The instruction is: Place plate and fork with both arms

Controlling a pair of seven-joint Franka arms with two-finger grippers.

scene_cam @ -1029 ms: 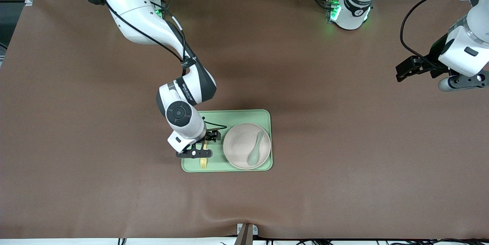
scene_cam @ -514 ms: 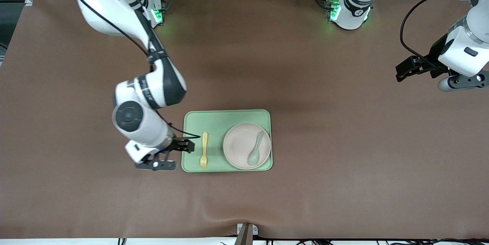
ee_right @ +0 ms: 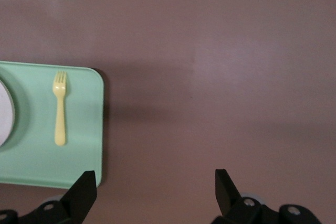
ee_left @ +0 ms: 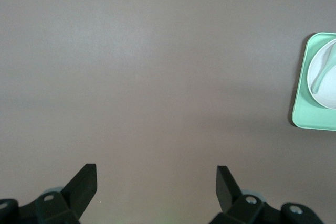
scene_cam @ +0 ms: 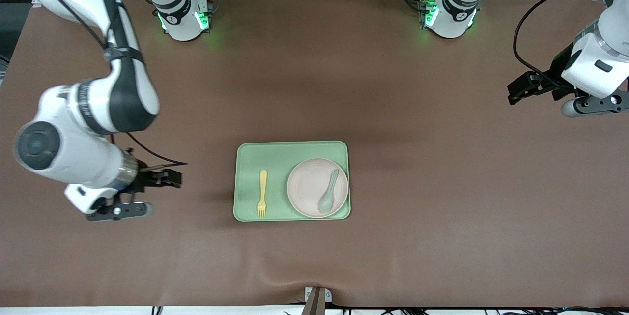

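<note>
Since the earlier frame the right gripper (scene_cam: 128,196) has been pulled well away from the tray and is now being held up over bare tabletop toward the right arm's end of the table, with the fork left lying on the tray. Its fingers (ee_right: 83,190) are being kept spread wide with nothing between them, as the right wrist view shows. Going across the front view, the green tray (scene_cam: 275,153) is sitting around the middle of the brown table (scene_cam: 314,79), well apart from both grippers. The fork (scene_cam: 263,193) is lying flat on the tray's bare part, on the side toward the right arm's end, with its tines pointing toward the front camera; it isn't touching the plate. The plate (scene_cam: 307,185) is resting on the same tray just beside the fork, on the side toward the left arm's end, and a grey-green spoon (scene_cam: 328,192) is lying in it at a slight slant, bowl end nearer the front camera. Last, the left gripper (scene_cam: 540,90) is being held up over bare table at the left arm's end, where that arm is waiting, and its fingers (ee_left: 84,182) are also being kept wide apart and empty, with only a corner of the tray and plate showing in the left wrist view.
</note>
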